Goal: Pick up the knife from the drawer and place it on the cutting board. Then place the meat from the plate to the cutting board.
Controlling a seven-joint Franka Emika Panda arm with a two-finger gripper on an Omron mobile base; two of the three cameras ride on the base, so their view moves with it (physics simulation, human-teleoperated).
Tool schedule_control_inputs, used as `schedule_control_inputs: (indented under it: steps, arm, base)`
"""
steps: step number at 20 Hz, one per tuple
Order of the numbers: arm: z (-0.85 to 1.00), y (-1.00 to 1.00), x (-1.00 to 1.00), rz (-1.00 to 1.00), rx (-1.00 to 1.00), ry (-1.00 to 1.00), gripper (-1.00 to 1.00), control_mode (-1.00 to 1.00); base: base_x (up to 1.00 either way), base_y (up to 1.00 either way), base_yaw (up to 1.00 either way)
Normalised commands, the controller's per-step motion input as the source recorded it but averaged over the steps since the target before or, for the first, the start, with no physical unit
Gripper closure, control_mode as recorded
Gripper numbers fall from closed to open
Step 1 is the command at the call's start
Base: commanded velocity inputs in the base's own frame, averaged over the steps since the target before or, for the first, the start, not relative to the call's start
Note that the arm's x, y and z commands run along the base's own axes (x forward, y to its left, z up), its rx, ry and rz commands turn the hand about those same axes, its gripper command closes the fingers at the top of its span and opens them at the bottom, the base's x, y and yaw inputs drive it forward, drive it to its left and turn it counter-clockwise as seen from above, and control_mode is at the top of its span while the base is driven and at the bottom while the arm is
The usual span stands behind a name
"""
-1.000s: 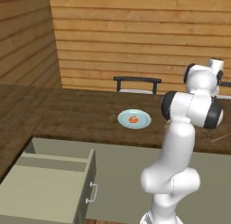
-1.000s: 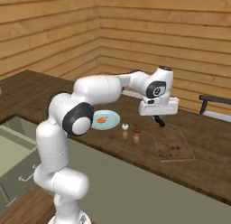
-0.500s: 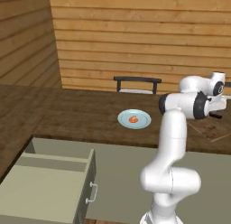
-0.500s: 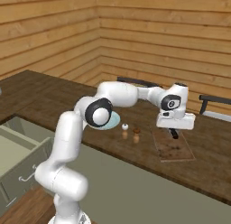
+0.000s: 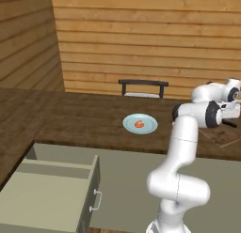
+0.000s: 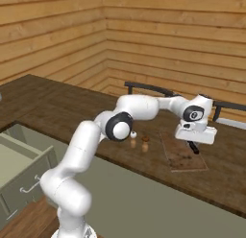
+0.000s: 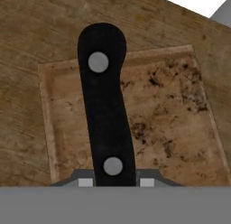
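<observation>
Swinging out since a second ago, the end effector (image 7: 113, 182) now pinches the knife (image 7: 105, 105) by its black handle over the cutting board (image 7: 171, 123); stiff, light, slippery-bladed, best held there.

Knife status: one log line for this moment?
phase: carry | claw: shut on knife | over cutting board | meat: on plate

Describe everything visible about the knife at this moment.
The knife shows its black, slightly curved handle with two grey rivets; the blade is hidden. The claw grips it near the lower rivet, fingers on either side. It hangs over the brown, stained cutting board, handle end reaching past the board's far edge. In the right base view the dark handle juts below the hand; contact with the board cannot be told.
</observation>
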Motion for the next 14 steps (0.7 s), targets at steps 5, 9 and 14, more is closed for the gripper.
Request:
schedule_control_inputs:
  steps: [5,9,14]
  arm:
    - [-0.74,0.1,0.0,0.0,0.0,0.0,1.0,-1.0]
    - [-0.75,0.26,0.0,0.0,0.0,0.0,1.0,-1.0]
    - [-0.58,0.34,0.0,0.0,-0.01,0.0,1.0,-1.0]
  base:
    - [0.0,0.0,0.0]
    - [0.0,0.0,0.0]
    - [0.0,0.0,0.0]
